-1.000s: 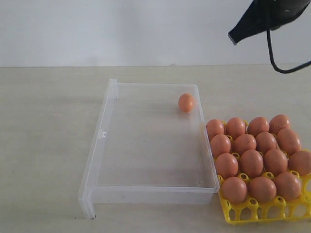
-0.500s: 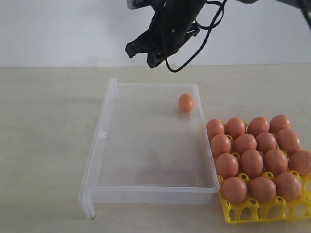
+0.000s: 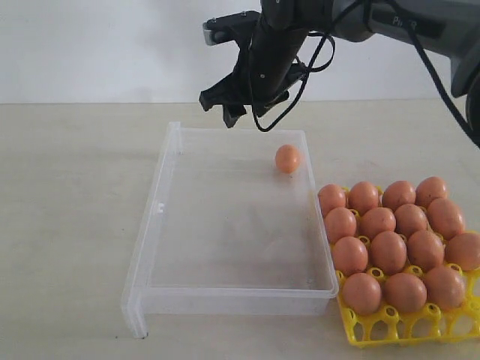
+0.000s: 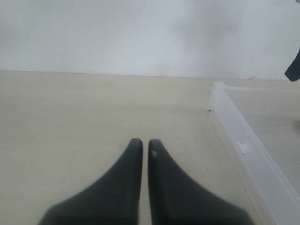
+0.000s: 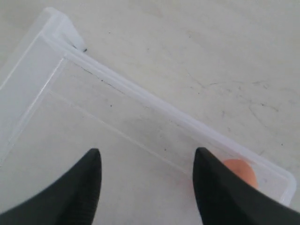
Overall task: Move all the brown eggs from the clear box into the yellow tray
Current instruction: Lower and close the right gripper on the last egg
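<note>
One brown egg [image 3: 287,158] sits in clear box [image 3: 154,217], far right corner, below and right of right pincer [image 3: 217,109]: jaws wide, empty. Fifteen eggs [image 3: 388,251] in yellow tray [image 3: 375,330]. Left pincer [image 4: 141,143] closed, empty, over bare table [image 4: 70,108].

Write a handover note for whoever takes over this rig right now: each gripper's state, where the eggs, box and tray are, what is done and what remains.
Left gripper: shut, empty, high over the table beside the box.
Right gripper: open, empty, hovering above the far edge of the shallow clear plastic box.
Done: fifteen brown oval eggs sit in the bright yellow plastic lattice tray, beside the box's right side.
Left: one brown egg lies in the box near its far right corner. Likely next: lower the right gripper onto it and carry it to the tray.
</note>
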`<state>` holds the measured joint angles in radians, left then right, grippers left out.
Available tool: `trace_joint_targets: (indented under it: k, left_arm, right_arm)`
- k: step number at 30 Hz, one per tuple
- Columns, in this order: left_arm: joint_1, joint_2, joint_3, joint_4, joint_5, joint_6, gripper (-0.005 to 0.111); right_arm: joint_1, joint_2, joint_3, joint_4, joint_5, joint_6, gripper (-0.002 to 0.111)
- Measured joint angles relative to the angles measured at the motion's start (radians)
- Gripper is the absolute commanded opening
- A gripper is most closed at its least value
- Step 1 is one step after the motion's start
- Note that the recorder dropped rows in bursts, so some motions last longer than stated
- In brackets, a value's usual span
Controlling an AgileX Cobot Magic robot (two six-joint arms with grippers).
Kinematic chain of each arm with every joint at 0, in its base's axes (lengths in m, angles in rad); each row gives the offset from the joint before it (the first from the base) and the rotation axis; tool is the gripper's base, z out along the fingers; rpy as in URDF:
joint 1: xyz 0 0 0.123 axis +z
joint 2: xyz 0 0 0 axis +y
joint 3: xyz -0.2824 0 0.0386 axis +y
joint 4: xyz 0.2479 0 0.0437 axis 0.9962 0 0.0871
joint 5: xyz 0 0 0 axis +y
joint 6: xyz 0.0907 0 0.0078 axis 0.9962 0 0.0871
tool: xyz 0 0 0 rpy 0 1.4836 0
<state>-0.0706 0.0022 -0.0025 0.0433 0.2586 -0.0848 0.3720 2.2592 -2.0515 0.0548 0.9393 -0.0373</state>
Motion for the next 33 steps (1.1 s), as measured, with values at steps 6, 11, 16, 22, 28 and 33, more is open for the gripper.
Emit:
trace_joint_targets:
  k: [6, 11, 16, 22, 28, 33]
  left_arm:
    - [0.0, 0.0, 0.0, 0.0, 0.0, 0.0, 0.004]
    - [0.0, 0.0, 0.0, 0.0, 0.0, 0.0, 0.004]
    - [0.0, 0.0, 0.0, 0.0, 0.0, 0.0, 0.004]
    - [0.0, 0.0, 0.0, 0.0, 0.0, 0.0, 0.004]
    - [0.0, 0.0, 0.0, 0.0, 0.0, 0.0, 0.004]
    - [0.0, 0.0, 0.0, 0.0, 0.0, 0.0, 0.004]
  right_arm:
    - [0.0, 0.049, 0.0, -0.04, 0.045, 0.111, 0.05]
    - [0.0, 0.098, 0.0, -0.145, 0.093, 0.191, 0.05]
    - [0.0, 0.114, 0.0, -0.212, 0.11, 0.241, 0.05]
    - [0.0, 0.115, 0.0, -0.258, 0.11, 0.262, 0.05]
    - [-0.002, 0.115, 0.0, -0.335, 0.071, 0.317, 0.05]
    - [-0.002, 0.139, 0.0, -0.344, 0.037, 0.349, 0.05]
